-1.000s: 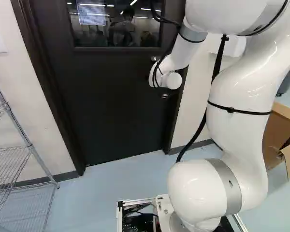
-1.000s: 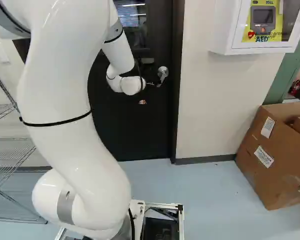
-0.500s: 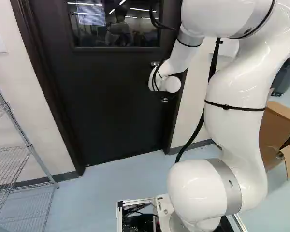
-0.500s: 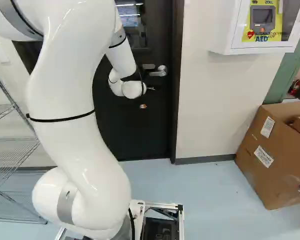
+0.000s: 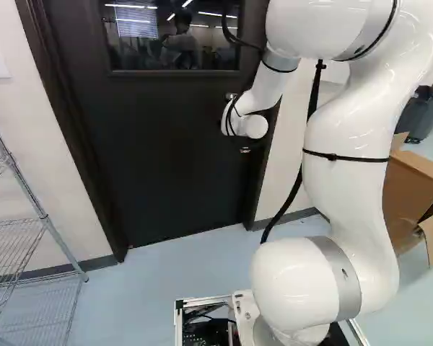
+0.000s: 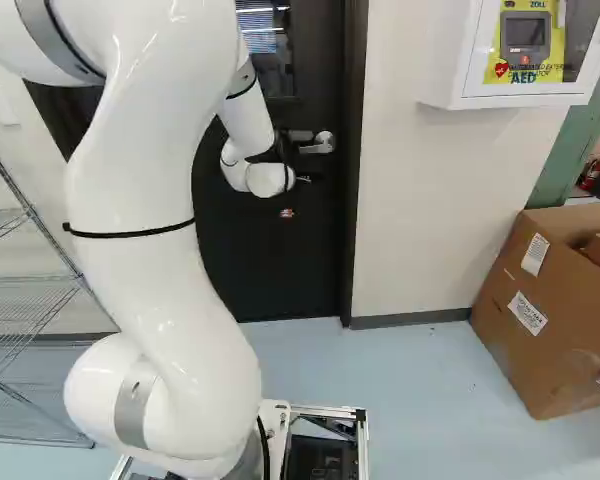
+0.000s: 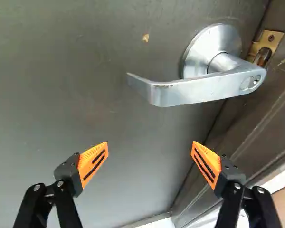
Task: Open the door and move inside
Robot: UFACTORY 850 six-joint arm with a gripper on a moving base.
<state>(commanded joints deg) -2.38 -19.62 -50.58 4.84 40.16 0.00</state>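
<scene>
Wide-spread jaws facing the lever handle (image 7: 199, 91) of a dark door (image 5: 159, 158).
The white arm (image 5: 350, 151) reaches toward the door's handle side, its jaws standing wide apart, each orange pad (image 7: 92, 164) apart from the metal lever. The handle lies ahead of the jaws, mounted on the door near a brass latch plate (image 7: 268, 40) at the frame (image 7: 256, 128), its bar running roughly level, away from that frame. The door sits in its frame, with a window (image 5: 169, 43) in its upper part. A wire shelf (image 5: 47, 222) stands at the left of the left base view; at the right of the right base view, a cardboard box (image 6: 545, 320) rests on the floor (image 6: 430, 400), below and beside a white wall cabinet (image 6: 450, 97).
</scene>
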